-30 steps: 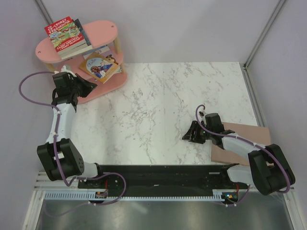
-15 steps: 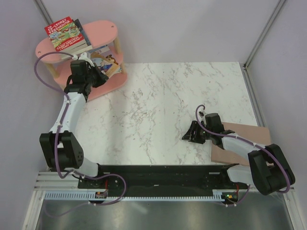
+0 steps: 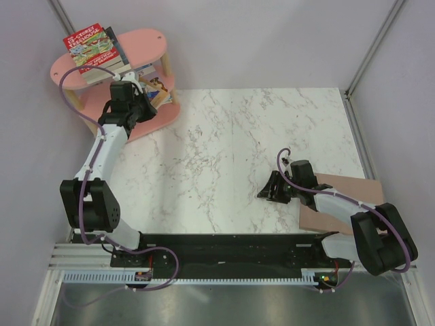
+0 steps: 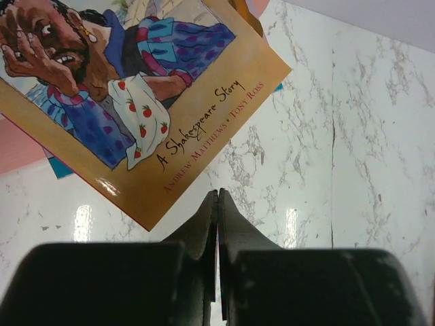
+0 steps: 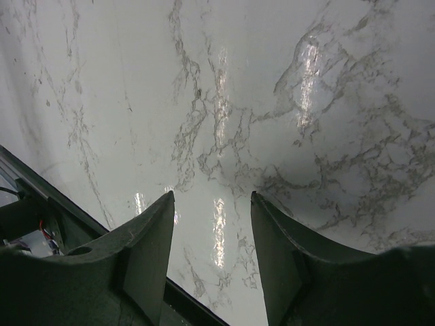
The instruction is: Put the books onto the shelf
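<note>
The pink shelf [image 3: 146,42] stands at the table's far left corner. On its top board lies a stack of books with the red treehouse book [image 3: 90,47] uppermost. An orange-tan book [image 4: 136,102] with a blue-robed figure lies on a lower board, its corner jutting out over the marble. A light blue corner [image 4: 58,166] peeks out under it. My left gripper [image 4: 217,193] is shut and empty, its tips just short of that book's edge [image 3: 160,90]. My right gripper [image 5: 212,197] is open over bare marble at the near right [image 3: 266,190].
A flat plain brown board [image 3: 343,204] lies at the near right under the right arm. Grey walls close in the table, and a black rail [image 3: 217,248] runs along the near edge.
The left arm has swung to the right, from beside the shelf's lowest board to the front of the orange-tan book. The right arm has stayed put.
</note>
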`<state>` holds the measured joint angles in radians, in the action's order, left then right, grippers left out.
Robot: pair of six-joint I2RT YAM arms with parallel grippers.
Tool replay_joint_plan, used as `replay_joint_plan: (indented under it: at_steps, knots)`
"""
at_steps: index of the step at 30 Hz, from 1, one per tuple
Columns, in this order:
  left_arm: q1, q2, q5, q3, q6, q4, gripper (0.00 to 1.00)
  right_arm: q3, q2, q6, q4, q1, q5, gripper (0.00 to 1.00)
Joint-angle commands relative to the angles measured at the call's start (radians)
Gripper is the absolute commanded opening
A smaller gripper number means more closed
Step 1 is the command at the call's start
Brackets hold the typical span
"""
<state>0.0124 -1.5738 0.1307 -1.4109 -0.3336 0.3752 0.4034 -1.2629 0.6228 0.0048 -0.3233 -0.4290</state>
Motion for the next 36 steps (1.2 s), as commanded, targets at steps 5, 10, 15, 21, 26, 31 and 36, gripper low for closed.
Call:
replay_joint_plan:
  at_steps: [5,10,15,21,26,31,36]
  knots:
    - [0.014,-0.041,-0.124,-0.026,0.065,0.059,0.02,-0.025,-0.02,-0.014,-0.032,-0.002,0.033,0.57]
    - [0.012,-0.048,-0.203,-0.042,0.061,0.074,0.02,-0.023,-0.027,-0.012,-0.032,-0.002,0.03,0.57]
    - [0.009,-0.045,-0.247,-0.056,0.059,0.082,0.02,-0.023,-0.026,-0.012,-0.031,-0.002,0.032,0.58]
    - [-0.011,-0.034,-0.256,-0.062,0.048,0.088,0.02,-0.025,-0.03,-0.012,-0.028,-0.002,0.03,0.58]
    - [-0.054,-0.042,-0.244,-0.068,0.048,0.099,0.02,-0.023,-0.035,-0.012,-0.026,-0.002,0.027,0.58]
    - [-0.077,-0.037,-0.237,-0.066,0.045,0.102,0.02,-0.025,-0.036,-0.012,-0.025,-0.002,0.026,0.59]
    - [-0.08,-0.032,-0.214,-0.069,0.054,0.099,0.02,-0.026,-0.038,-0.011,-0.022,-0.002,0.026,0.59]
